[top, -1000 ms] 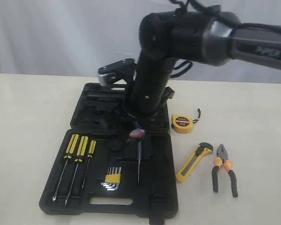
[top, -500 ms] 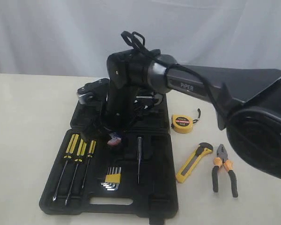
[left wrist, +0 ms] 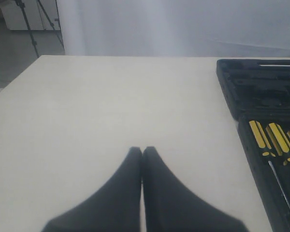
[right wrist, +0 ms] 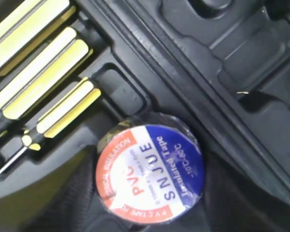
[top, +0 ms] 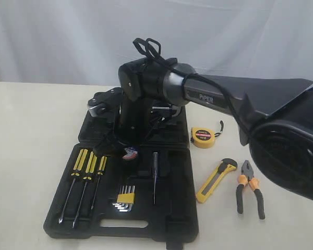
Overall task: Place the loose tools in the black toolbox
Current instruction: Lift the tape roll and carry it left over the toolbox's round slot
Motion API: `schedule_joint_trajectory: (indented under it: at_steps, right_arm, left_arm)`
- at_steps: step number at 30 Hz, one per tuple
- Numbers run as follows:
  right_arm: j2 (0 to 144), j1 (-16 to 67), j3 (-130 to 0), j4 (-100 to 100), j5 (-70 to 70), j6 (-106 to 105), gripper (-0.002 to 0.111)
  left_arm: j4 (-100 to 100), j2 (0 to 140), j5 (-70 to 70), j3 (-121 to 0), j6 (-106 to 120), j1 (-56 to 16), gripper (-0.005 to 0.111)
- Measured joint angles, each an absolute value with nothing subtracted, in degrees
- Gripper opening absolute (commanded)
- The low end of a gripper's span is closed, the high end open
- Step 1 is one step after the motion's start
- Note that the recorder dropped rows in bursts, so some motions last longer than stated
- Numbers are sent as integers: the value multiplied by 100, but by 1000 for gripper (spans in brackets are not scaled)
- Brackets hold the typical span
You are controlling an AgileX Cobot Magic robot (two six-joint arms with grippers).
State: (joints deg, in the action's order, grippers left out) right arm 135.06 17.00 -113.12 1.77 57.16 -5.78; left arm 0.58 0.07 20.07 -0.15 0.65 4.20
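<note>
My right gripper (top: 127, 151) is shut on the black tape roll (top: 129, 152), holding it just above the open black toolbox (top: 172, 208), near the hinge and beside the screwdriver handles. The right wrist view shows the roll's white, red and purple label (right wrist: 150, 169) between the two dark fingers (right wrist: 70, 193). The yellow tape measure (top: 203, 137), the yellow-black utility knife (top: 215, 180) and the orange-handled pliers (top: 249, 194) lie on the table right of the box. My left gripper (left wrist: 142, 150) is shut and empty over bare table, left of the toolbox (left wrist: 261, 92).
Three yellow-black screwdrivers (top: 86, 177), a set of hex keys in a yellow holder (top: 125, 199) and a thin driver (top: 155, 177) sit in the box's lower half. The right arm (top: 208, 96) reaches across the opened lid. A white curtain hangs behind the table.
The right arm has swung left across the toolbox with the tape roll, from the middle toward the screwdriver side, and sits slightly lower. The tools on the table have not moved.
</note>
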Motion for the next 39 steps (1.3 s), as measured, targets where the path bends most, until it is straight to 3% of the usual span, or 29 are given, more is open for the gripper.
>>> schedule_joint_trajectory:
  at_steps: [22, 24, 30, 39]
  right_arm:
    - [13623, 1700, -11312, 150, 5775, -450, 30]
    - [13632, 1700, -11312, 140, 5788, -435, 35]
    - [13674, 1700, -11339, 140, 5865, -407, 68]
    - [13679, 1711, -11339, 177, 5842, -385, 69]
  left_arm:
    - [58, 7, 2007, -15, 65, 420, 0]
    - [58, 7, 2007, -15, 65, 420, 0]
    - [58, 7, 2007, -15, 65, 420, 0]
    - [58, 7, 2007, -15, 65, 420, 0]
